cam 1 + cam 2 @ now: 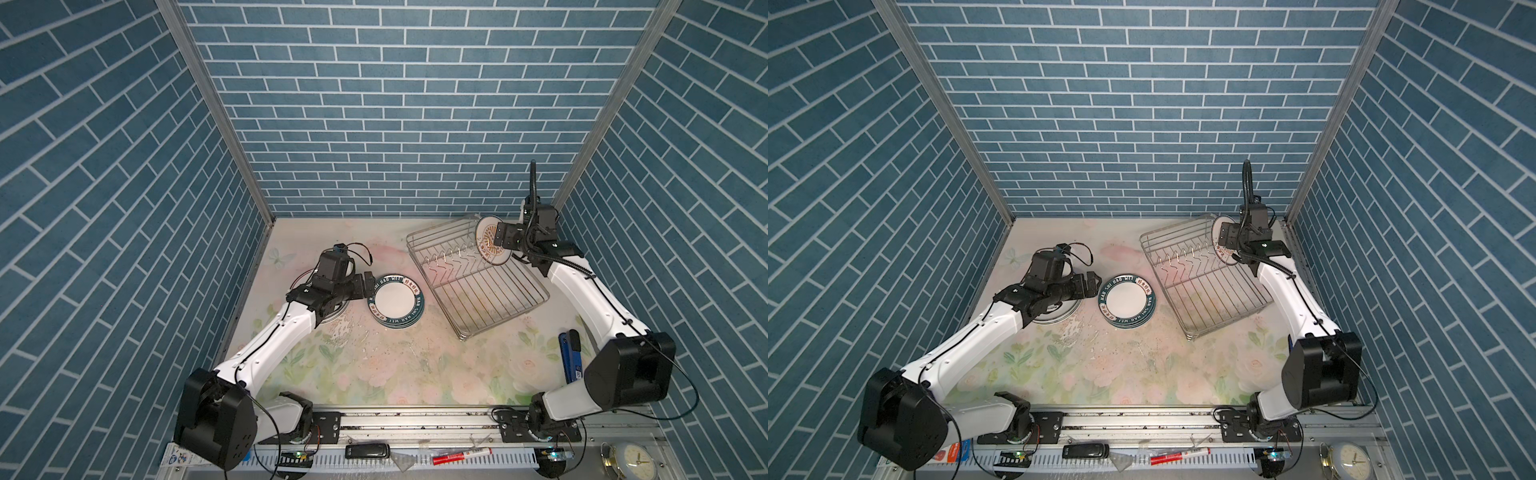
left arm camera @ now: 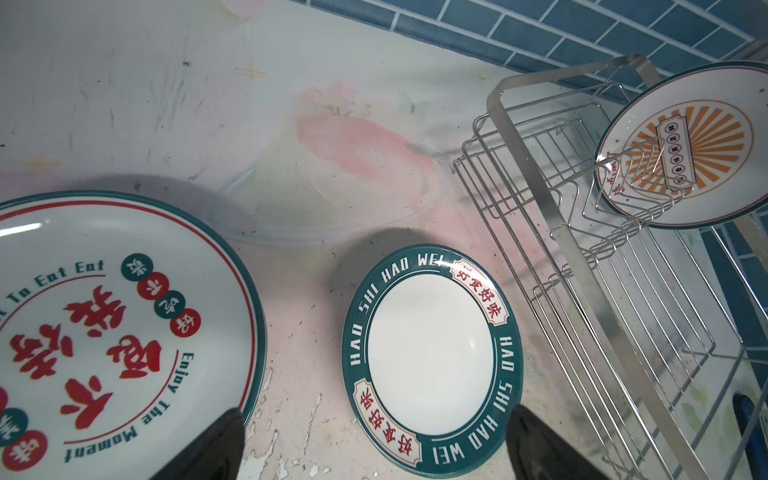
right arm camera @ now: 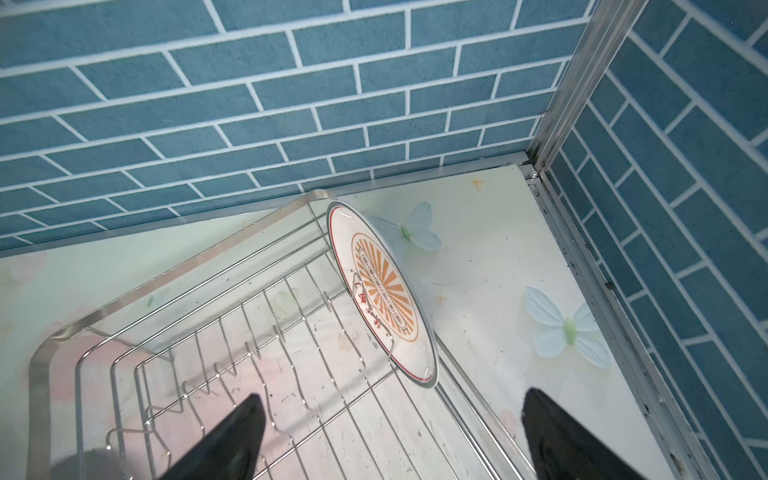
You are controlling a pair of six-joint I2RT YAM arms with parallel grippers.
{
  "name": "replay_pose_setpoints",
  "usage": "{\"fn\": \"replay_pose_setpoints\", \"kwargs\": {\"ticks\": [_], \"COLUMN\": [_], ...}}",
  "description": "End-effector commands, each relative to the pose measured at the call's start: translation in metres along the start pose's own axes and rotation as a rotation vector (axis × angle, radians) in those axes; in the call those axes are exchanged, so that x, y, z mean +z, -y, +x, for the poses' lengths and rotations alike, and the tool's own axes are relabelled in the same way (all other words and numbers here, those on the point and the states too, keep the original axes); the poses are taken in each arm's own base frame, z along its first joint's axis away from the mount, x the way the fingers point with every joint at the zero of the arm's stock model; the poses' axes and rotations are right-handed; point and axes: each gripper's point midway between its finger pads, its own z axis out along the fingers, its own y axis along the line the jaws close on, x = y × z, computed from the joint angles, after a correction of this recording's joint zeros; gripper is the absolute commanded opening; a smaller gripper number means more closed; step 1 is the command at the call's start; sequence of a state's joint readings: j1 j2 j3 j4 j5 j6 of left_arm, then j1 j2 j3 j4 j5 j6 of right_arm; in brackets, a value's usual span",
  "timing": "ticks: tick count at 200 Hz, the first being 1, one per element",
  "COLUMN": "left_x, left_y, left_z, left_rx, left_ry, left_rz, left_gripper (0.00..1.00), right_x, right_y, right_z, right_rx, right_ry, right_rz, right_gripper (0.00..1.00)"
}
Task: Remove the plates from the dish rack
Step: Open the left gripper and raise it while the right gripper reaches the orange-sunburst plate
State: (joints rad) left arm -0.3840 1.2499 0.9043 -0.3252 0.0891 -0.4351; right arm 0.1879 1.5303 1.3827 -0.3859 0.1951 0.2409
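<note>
The silver wire dish rack (image 1: 494,299) (image 1: 1221,295) (image 2: 582,257) (image 3: 199,332) sits at the back right. One plate with an orange sunburst (image 1: 487,249) (image 1: 1221,251) (image 2: 681,145) (image 3: 382,291) stands upright in its end slot. My right gripper (image 1: 500,237) (image 1: 1226,237) (image 3: 395,395) hovers open just above that plate, nothing between its fingers. A stack of green-rimmed plates (image 1: 397,301) (image 1: 1127,301) (image 2: 432,357) lies flat on the table. My left gripper (image 1: 369,286) (image 1: 1094,283) (image 2: 376,411) is open at the stack's left edge. A larger red-character plate (image 1: 1054,313) (image 2: 104,332) lies under the left wrist.
Blue tiled walls close in the back and both sides; the rack's far corner is near the back right corner. A blue object (image 1: 568,357) stands by the right arm's base. The floral table (image 1: 374,374) has peeling patches. The front rail holds a marker (image 1: 461,455) and a clock (image 1: 636,459).
</note>
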Motion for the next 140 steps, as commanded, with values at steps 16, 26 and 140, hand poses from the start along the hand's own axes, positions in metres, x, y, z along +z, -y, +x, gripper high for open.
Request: {"fn": "replay_pose_setpoints", "kwargs": {"ticks": [16,26,140], "left_x": [0.002,0.002,0.002], "left_y": [-0.005,-0.006,-0.022], "left_z": [0.003,0.002,0.003], "left_rx": [0.005,0.005,-0.01], "left_ry": [-0.007,-0.005,0.001], "left_rz": [-0.029,-0.037,-0.117], "left_gripper": [0.99,0.99,0.99], "right_x": [0.007,0.012,0.076], "right_y": [0.008,0.011,0.002], "right_z": [-0.013,-0.013,0.002], "right_rx": [-0.098,-0.107,-0.113], "right_ry": [-0.047,-0.066,-0.143], "right_rz": [0.005,0.014,-0.07], "right_gripper": [0.94,0.94,0.72]}}
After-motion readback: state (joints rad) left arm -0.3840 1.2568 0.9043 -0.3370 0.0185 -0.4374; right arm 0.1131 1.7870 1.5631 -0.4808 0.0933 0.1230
